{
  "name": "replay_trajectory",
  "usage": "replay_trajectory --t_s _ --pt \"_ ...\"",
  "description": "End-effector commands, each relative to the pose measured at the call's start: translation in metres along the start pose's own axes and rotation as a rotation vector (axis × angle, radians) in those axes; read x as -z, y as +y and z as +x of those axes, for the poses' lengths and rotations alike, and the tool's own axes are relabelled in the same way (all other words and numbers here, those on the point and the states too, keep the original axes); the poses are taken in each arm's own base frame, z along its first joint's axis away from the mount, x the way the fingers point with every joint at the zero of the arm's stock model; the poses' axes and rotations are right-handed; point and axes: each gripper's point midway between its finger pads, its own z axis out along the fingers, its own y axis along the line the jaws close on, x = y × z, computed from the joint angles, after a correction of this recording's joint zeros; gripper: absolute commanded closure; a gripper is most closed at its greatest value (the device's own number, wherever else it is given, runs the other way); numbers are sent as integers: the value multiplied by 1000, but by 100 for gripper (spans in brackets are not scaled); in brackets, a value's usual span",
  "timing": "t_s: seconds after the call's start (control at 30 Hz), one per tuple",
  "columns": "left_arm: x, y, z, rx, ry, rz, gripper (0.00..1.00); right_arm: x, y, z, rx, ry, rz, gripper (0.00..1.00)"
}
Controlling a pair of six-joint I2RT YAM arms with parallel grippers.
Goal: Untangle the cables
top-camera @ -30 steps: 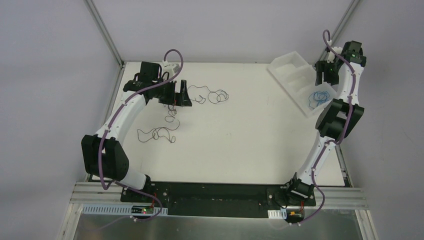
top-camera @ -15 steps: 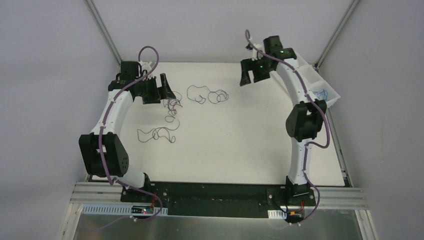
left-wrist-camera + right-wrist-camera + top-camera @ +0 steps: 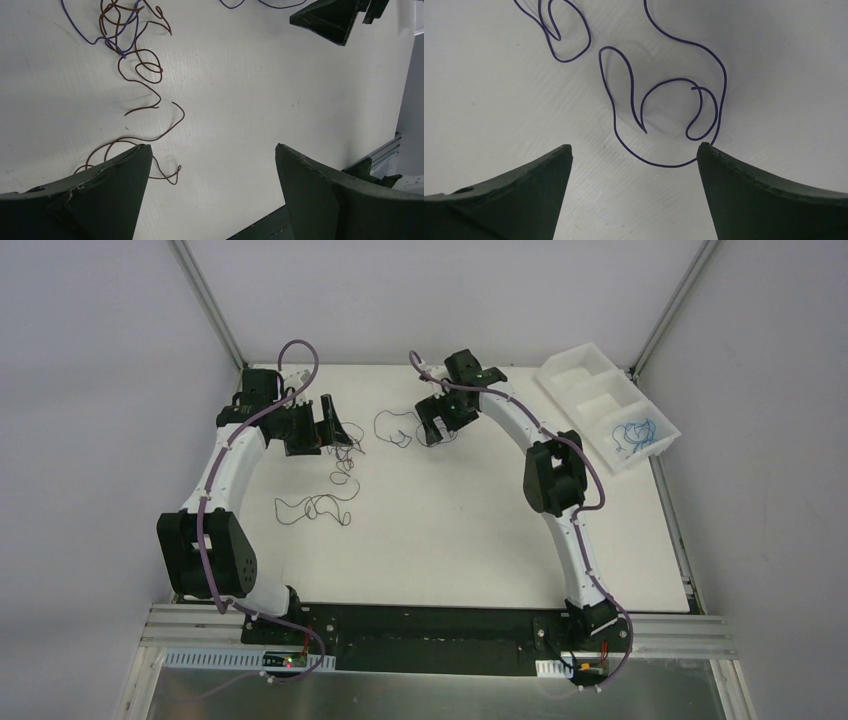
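A tangle of brown and dark purple wires [image 3: 346, 449] lies at the back left; in the left wrist view its knot [image 3: 120, 31] is at the top left, and a brown wire [image 3: 145, 75] trails down to my left finger. My left gripper [image 3: 334, 428] [image 3: 210, 150] is open and empty over the table beside the tangle. A separate dark purple wire [image 3: 400, 428] [image 3: 664, 100] lies in loops at the back centre. My right gripper [image 3: 437, 423] [image 3: 634, 147] is open just above it, with its right fingertip at the loop's edge. A loose brown wire [image 3: 315, 508] lies nearer. A bright blue wire [image 3: 634, 434] lies in the tray.
A white compartment tray [image 3: 590, 375] sits at the back right corner. The table's metal frame posts stand at both back corners. My right gripper's finger [image 3: 330, 17] shows at the top right of the left wrist view.
My right arm has swung left from the tray to the back centre, over the dark purple wire. My left gripper shifted slightly left and has stayed there since.
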Motion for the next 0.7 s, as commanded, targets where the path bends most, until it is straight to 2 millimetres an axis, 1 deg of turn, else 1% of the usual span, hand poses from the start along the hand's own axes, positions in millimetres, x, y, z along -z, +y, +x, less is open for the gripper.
replay_trajectory --t_s 0.0,0.13,0.23,0.3,0.43,0.5,0.53,0.67 --pt "13 -7 3 -31 -16 12 2 4 -15 -14 173 -50 94 1" --pt "11 -6 5 -26 -8 15 2 -5 -25 -5 317 -36 119 1" --pt "10 -7 6 -24 -3 21 2 -15 -28 0 391 -16 115 1" --pt "11 -7 4 -30 -7 23 3 -19 -28 -1 425 -13 112 1" --pt "11 -7 4 -32 -9 22 3 -28 -31 -11 459 -43 122 4" --pt "11 -7 5 -32 -8 21 3 -35 -31 -16 472 -61 117 9" --pt "11 -7 6 -31 -7 21 3 -38 -32 -19 479 -68 117 14" --pt "12 -6 5 -34 -10 14 4 -50 -35 -23 520 -85 122 35"
